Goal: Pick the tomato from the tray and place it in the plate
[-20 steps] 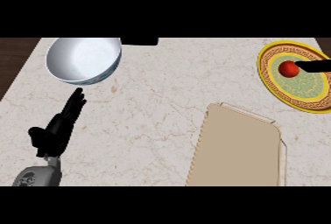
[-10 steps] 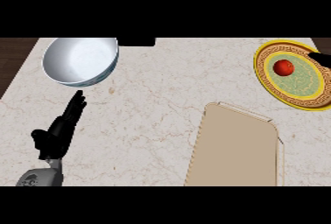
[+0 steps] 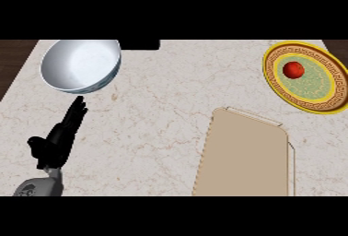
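Note:
A small red tomato (image 3: 293,69) lies on the yellow-rimmed plate (image 3: 273,82) with a green centre, at the far right of the counter. Nothing touches it. A tan tray (image 3: 245,159) lies bare at the lower middle right. My left hand (image 3: 60,138) rests open at the lower left, fingers straight and pointing up toward the bowl. My right hand shows nowhere in the view.
A large white bowl (image 3: 81,65) stands at the upper left, just beyond my left fingertips. A dark object (image 3: 139,44) sits at the counter's back edge. Dark wood shows past the counter's left edge (image 3: 14,60).
The right hand, seen by the tomato at the plate's right edge earlier, has gone from view. The tomato rests alone on the plate. The view has shifted slightly right.

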`<state>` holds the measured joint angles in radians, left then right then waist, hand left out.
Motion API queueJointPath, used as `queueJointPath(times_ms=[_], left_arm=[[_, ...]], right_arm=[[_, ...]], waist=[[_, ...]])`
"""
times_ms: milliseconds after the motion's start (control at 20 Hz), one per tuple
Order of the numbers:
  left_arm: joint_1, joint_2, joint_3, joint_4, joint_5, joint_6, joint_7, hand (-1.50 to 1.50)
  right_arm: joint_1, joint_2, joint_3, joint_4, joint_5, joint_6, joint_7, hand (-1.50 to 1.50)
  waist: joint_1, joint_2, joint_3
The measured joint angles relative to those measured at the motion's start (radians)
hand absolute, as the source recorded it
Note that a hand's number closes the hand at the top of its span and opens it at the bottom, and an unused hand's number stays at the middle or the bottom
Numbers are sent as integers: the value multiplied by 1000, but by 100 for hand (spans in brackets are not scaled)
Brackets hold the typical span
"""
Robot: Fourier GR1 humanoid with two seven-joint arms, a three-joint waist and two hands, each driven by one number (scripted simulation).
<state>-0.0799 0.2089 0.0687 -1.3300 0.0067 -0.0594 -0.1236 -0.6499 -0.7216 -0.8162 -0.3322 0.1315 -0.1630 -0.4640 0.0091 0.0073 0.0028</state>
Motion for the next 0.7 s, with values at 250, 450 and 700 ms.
queueJointPath(times_ms=[250, 450, 700], left_arm=[[18, -5, -1, -19, -4, -2, -2, 0], [4, -10, 0, -14, -8, -1, 6, 0], [-4, -9, 9, 2, -6, -9, -3, 0]], right_arm=[[104, -53, -10, 36, -33, 126, -107, -150], [166, -81, -6, 67, -45, 189, -179, -150], [205, -99, 8, 109, -43, 211, -234, -150]], waist=[[3, 0, 0], [5, 0, 1], [9, 2, 1]])
